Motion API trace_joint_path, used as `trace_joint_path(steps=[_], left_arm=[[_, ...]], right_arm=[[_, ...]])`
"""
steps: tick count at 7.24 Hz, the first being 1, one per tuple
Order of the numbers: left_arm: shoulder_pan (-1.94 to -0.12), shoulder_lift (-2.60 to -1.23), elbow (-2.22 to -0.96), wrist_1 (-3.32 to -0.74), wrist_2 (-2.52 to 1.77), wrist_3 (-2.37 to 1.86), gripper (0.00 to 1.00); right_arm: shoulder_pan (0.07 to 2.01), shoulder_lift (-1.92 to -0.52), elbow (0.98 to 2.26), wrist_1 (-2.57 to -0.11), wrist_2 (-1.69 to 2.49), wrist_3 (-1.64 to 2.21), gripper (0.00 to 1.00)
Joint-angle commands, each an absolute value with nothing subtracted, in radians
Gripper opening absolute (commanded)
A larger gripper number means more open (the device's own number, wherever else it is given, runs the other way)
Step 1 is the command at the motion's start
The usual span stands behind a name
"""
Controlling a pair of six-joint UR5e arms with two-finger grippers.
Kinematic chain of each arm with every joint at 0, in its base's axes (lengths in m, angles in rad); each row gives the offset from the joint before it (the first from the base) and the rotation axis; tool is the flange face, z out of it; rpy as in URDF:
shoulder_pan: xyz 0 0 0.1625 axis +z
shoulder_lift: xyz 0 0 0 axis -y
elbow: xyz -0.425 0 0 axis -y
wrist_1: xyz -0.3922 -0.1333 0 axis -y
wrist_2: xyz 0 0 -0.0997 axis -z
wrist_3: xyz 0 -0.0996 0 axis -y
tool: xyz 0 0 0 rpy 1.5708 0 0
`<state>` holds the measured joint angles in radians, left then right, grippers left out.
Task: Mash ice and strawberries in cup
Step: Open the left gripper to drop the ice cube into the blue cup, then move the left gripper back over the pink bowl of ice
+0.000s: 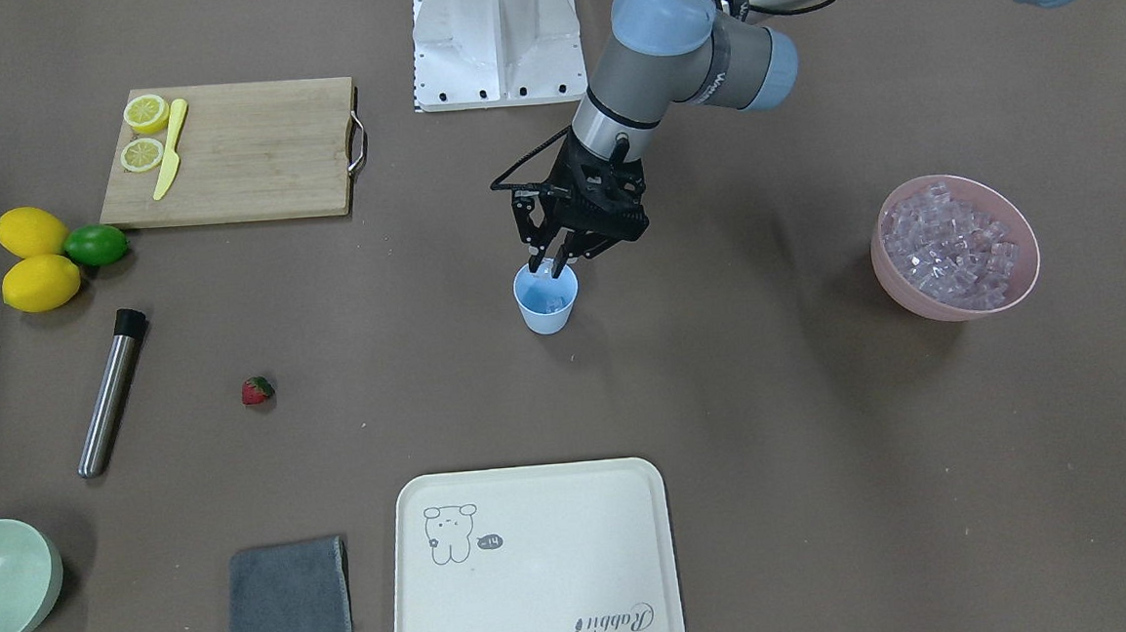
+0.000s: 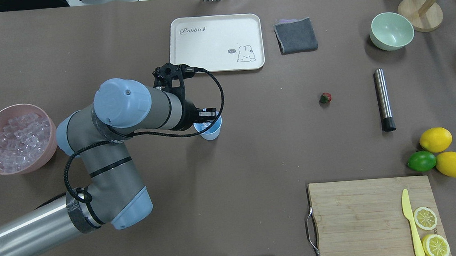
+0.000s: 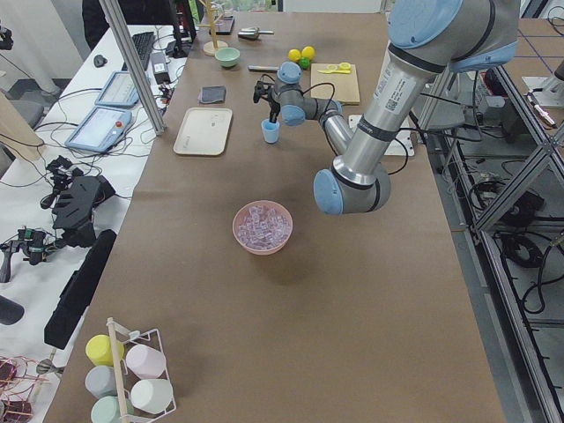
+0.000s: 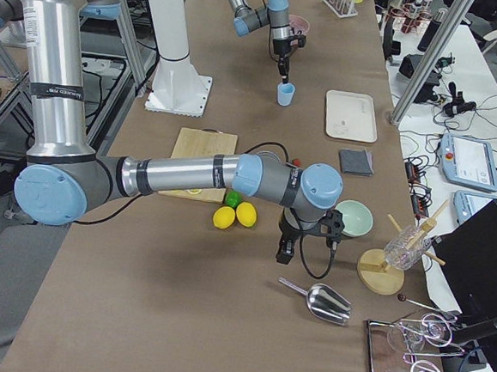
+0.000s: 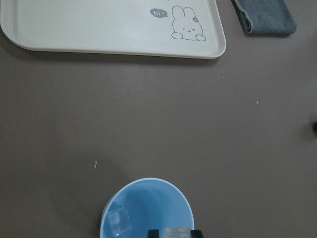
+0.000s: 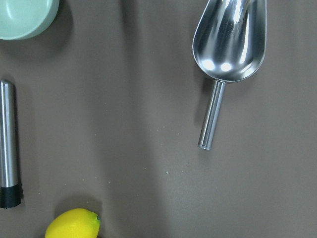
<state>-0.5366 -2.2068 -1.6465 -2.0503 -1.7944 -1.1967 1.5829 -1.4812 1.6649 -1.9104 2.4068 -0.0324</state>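
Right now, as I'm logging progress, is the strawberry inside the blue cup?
No, the strawberry lies on the bare table, well apart from the cup.

Surface (image 1: 773, 391) dull brown. Cup (image 1: 547, 302) lt blue. Ice (image 1: 954, 238) clear, faint bluish, in pink bowl (image 1: 949, 310). Strawberry (image 1: 256, 390) red w/ green top. Green bowl (image 1: 4, 599) pale mint. Tray (image 1: 558, 551) cream w/ dark line-drawn rabbit + script. Cloth (image 1: 287, 602) grey. Lemons (image 1: 31, 232) yellow, lime (image 1: 96, 245) green. Board (image 1: 251, 169) pale wood, knife (image 1: 169, 150) yellow. Rod (image 1: 111, 392) steel, black end. Left gripper (image 1: 554, 261) black.
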Motion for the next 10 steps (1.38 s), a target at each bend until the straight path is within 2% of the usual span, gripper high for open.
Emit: trace_joint_path(steps=[1,4,6,8,10], left_arm=[[-0.543,-2.206,-1.643,-2.045,-1.792,-1.201,0.98],[-0.57,-2.204,-1.652,-2.043,-1.775,-1.204,0.98],[-0.697,-2.15,-1.751,-1.94,-1.886,-1.089,0.98],[-0.889,-1.972,-1.917,-1.842,-2.062,-0.819,0.98],[-1.078,-1.791,-1.983,-1.847,-2.179,-0.652,0.98]], right_arm=[[1.583,-1.482,1.666,-1.91,2.407,-0.032,1.0],[1.583,-1.473,1.666,-1.91,2.407,-0.032,1.0],[1.582,-1.47,1.666,-1.91,2.407,-0.032,1.0],[1.583,-1.477,1.666,-1.91,2.408,-0.032,1.0],[1.582,-1.483,1.663,-1.91,2.408,-0.032,1.0]])
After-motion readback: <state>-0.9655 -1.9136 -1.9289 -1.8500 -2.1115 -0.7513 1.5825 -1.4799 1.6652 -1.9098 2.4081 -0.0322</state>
